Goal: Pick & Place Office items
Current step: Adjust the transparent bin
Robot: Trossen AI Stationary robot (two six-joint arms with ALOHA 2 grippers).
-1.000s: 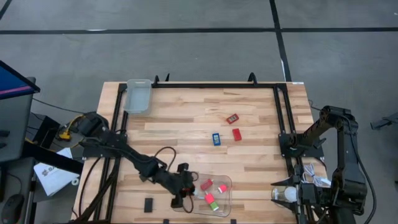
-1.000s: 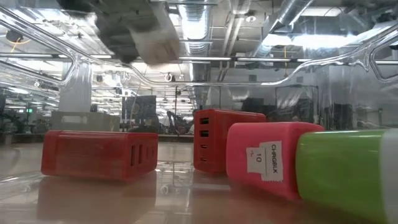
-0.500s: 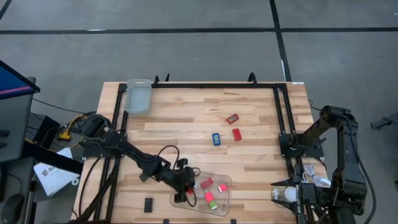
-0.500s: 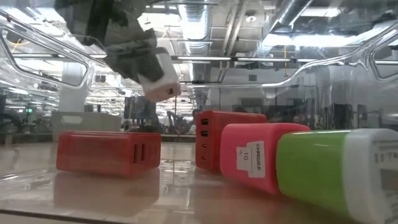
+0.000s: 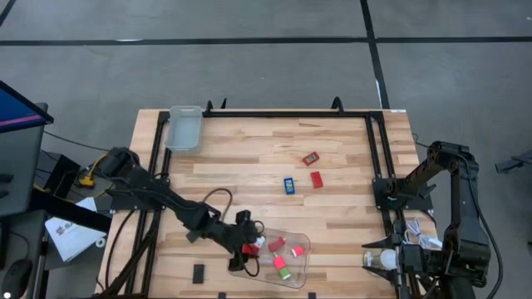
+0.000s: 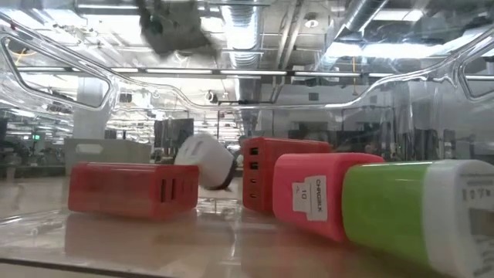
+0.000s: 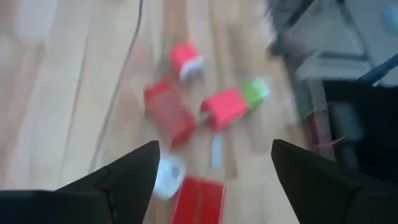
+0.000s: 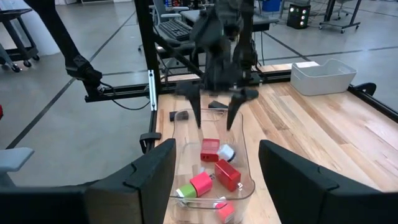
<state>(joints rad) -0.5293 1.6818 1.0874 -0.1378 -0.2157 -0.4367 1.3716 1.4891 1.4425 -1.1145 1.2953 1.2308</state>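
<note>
A clear tray near the table's front edge holds several office items: red blocks, a red and green piece and a small white piece. The white piece leans against a red block on the tray floor. My left gripper hangs open above the tray's left end, with nothing between its fingers. Two red blocks, a blue piece and a flat black rectangle lie on the table. My right gripper waits open at the table's right near corner.
A grey bin stands at the table's far left corner. A white bulb-like object with a cable sits beside the right arm. Black frame rails run along the table's left and right sides. Bare wood lies between the tray and the loose items.
My left gripper has opened and let go of the small white piece. The piece has dropped onto the tray floor and come to rest against a red block. The gripper has risen a little above the tray.
</note>
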